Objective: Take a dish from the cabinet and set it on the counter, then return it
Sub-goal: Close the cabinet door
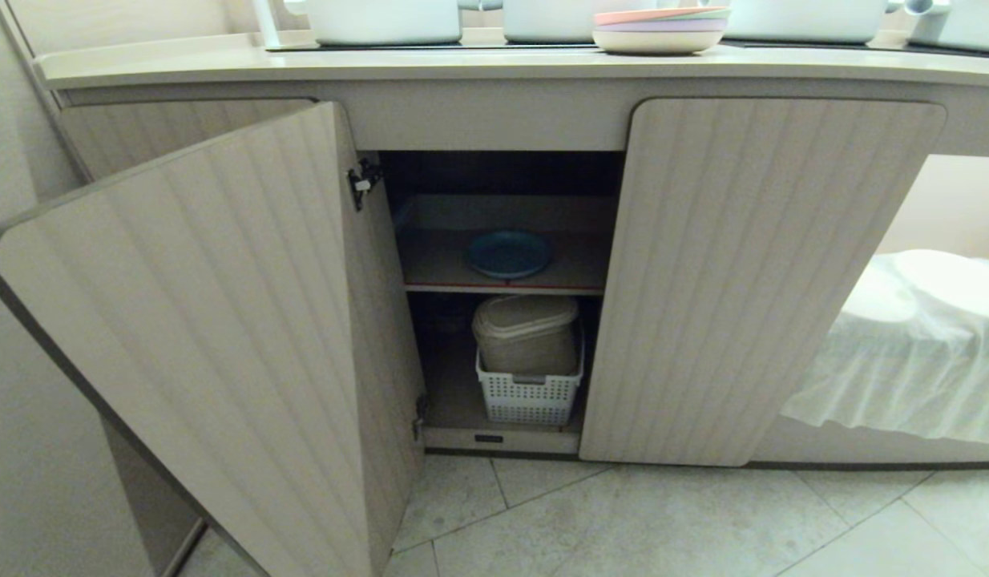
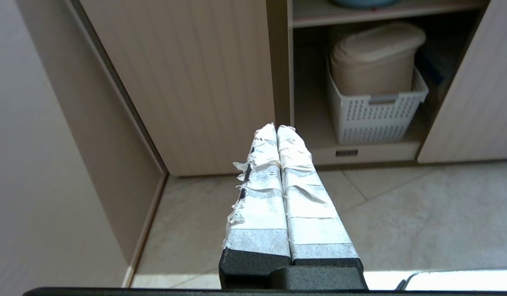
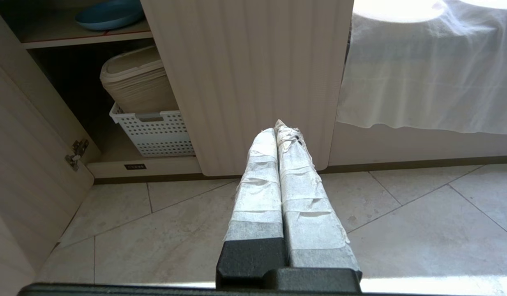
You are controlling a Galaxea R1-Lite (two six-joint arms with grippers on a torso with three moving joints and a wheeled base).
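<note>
Head view: the blue dish (image 1: 508, 253) is seen at frame centre on the cabinet (image 1: 735, 272) shelf, untouched. Both the left gripper (image 2: 277, 128) and right gripper (image 3: 278, 127) are clenched, empty, above the floor. The open left door could be clipped during any reach.

The dish (image 2: 362, 3) was cut off by the left wrist view's edge, and the white pots (image 1: 386, 20) on the counter (image 1: 182, 68) lost their tops.

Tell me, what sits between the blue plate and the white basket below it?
The head view shows the red-edged shelf board under the blue plate, then a beige lidded bin standing in the white basket.
</note>
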